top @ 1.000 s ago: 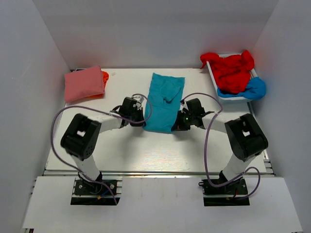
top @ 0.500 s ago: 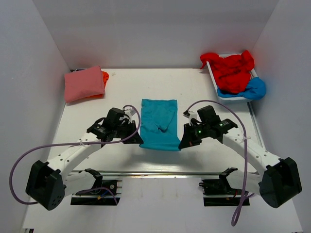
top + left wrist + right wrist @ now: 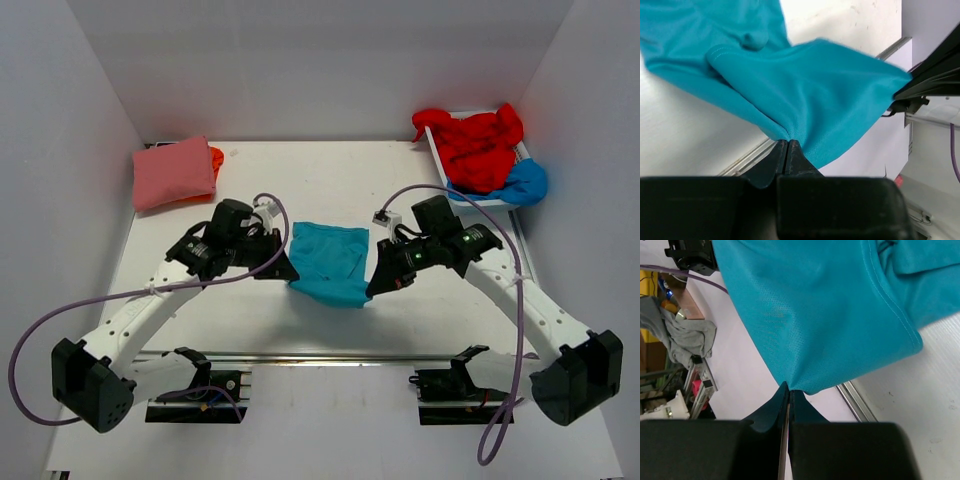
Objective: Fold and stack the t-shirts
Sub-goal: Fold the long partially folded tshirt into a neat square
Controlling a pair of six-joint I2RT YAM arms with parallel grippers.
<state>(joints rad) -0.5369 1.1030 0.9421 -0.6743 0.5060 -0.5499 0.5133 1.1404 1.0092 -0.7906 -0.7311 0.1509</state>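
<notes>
A teal t-shirt (image 3: pixel 330 260) hangs between my two grippers above the middle of the table, its near edge lifted and its far part resting on the table. My left gripper (image 3: pixel 284 272) is shut on the shirt's near left corner (image 3: pixel 788 135). My right gripper (image 3: pixel 373 284) is shut on the near right corner (image 3: pixel 790 385). A folded pink shirt (image 3: pixel 173 172) lies at the back left on an orange one (image 3: pixel 215 158). A red shirt (image 3: pixel 478 143) and a bright blue one (image 3: pixel 524 181) are heaped at the back right.
A white tray (image 3: pixel 470 200) at the back right holds the red and blue shirts. White walls close in the table on three sides. A metal rail (image 3: pixel 340 353) runs along the near edge.
Both grippers have lifted the teal shirt's near edge and carried it toward the near side of the table, so the shirt now looks shorter and doubled over.
</notes>
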